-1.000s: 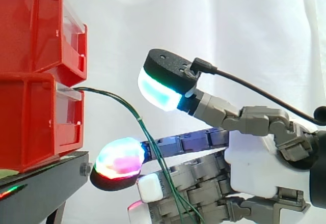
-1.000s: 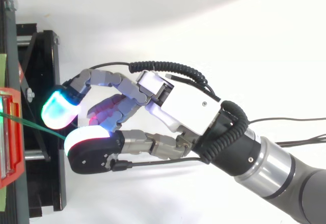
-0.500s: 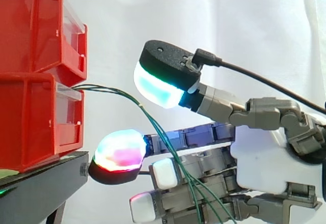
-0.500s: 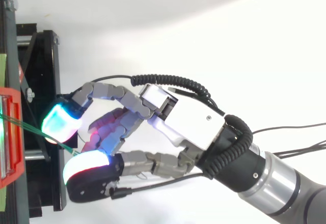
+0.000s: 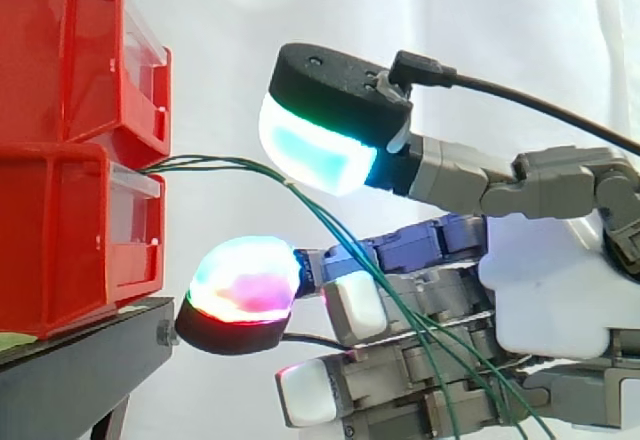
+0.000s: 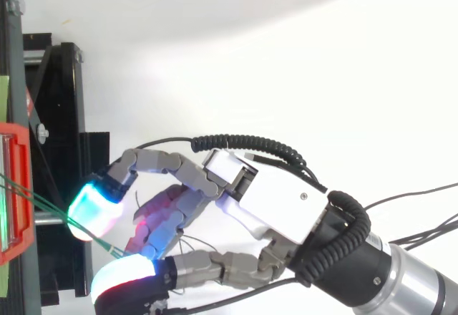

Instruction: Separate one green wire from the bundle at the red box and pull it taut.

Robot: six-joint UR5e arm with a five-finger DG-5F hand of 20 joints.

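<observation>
Green wires (image 5: 320, 216) are running from the red box (image 5: 70, 240) down between the hand's (image 5: 560, 290) spread fingers (image 5: 245, 285), which are pinching nothing; closing here is risking trapping several wires instead of one.

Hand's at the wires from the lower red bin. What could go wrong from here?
1. Several green wires run together through the gap between the hand's upper pad and lower glowing pad; closing now would likely pinch more than one.
2. The strands trail down across the lower fingers, so a pull may snag or drag the rest.
3. The wires leave the lower red bin; a hard pull might shift it.
</observation>
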